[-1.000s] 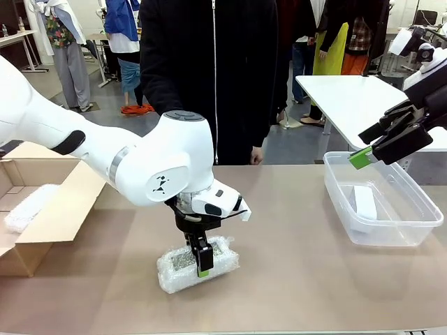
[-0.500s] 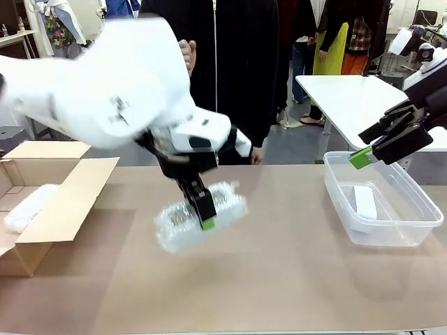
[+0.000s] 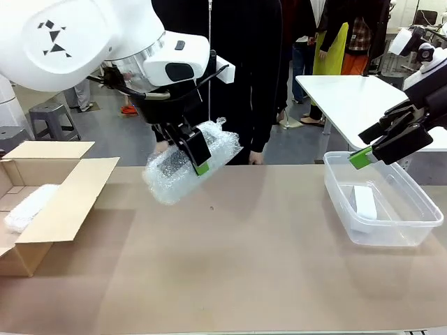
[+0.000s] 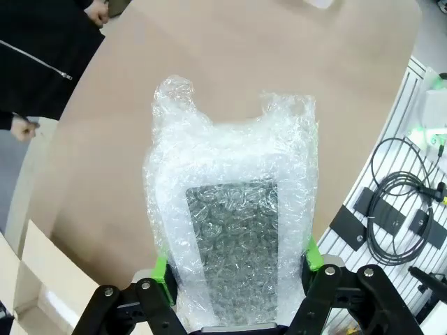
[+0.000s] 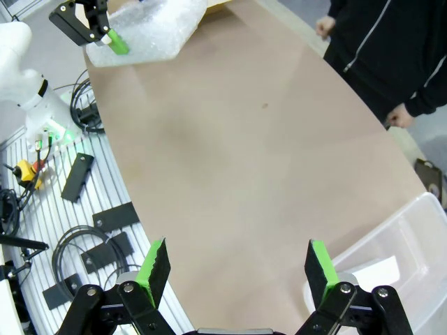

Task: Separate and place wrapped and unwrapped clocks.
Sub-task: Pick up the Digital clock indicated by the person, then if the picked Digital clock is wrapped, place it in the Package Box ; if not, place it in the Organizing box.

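My left gripper [image 3: 198, 159] is shut on a bubble-wrapped clock [image 3: 188, 162] with a grey speckled panel, holding it tilted high above the table's left-middle. The left wrist view has the same wrapped clock [image 4: 234, 230] pinched between the green pads [image 4: 312, 254]. A second wrapped bundle [image 3: 29, 206] lies in the cardboard box [image 3: 70, 202] at the left. A plain white unwrapped clock [image 3: 364, 201] lies in the clear plastic bin [image 3: 412, 227] at the right. My right gripper [image 3: 374, 150] hangs open above that bin, its fingers [image 5: 157, 264] spread with nothing between them.
A person in a black jacket [image 3: 230, 70] stands at the far edge, one hand [image 3: 256, 156] at the table. A white side table [image 3: 349, 98] stands behind the bin. The brown tabletop [image 3: 244, 265] stretches between box and bin.
The left arm has lifted the wrapped clock off the table, carried it straight up, tilting it. The right arm has stayed still.
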You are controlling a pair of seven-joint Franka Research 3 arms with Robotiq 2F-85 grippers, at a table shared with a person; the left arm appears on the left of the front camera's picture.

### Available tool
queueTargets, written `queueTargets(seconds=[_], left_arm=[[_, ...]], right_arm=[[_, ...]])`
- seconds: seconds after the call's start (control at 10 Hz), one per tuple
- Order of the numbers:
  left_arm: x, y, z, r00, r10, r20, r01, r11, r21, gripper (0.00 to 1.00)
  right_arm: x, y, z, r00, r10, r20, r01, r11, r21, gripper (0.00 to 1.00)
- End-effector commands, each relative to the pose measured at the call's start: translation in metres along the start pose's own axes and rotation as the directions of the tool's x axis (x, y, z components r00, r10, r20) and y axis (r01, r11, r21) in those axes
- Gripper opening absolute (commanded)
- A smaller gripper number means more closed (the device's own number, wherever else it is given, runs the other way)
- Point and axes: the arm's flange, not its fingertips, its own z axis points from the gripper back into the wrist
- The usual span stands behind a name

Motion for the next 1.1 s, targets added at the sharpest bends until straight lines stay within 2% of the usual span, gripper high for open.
queueTargets(seconds=[0.0, 0.1, 1.0], left_arm=[[-0.004, -0.004, -0.037, 0.995, -0.032, -0.094, 0.033, 0.999, 0.013, 0.59], [0.0, 0.0, 0.0, 1.0, 0.0, 0.0, 0.0, 1.0, 0.0, 0.59], [0.0, 0.0, 0.0, 1.0, 0.0, 0.0, 0.0, 1.0, 0.0, 0.59]], right_arm=[[0.001, 0.0, -0.002, 1.0, -0.009, 0.016, 0.008, 0.999, 0.034, 1.0], [0.001, 0.0, -0.002, 1.0, -0.009, 0.016, 0.008, 0.999, 0.034, 1.0], [0.001, 0.0, -0.002, 1.0, -0.009, 0.016, 0.008, 0.999, 0.034, 1.0]])
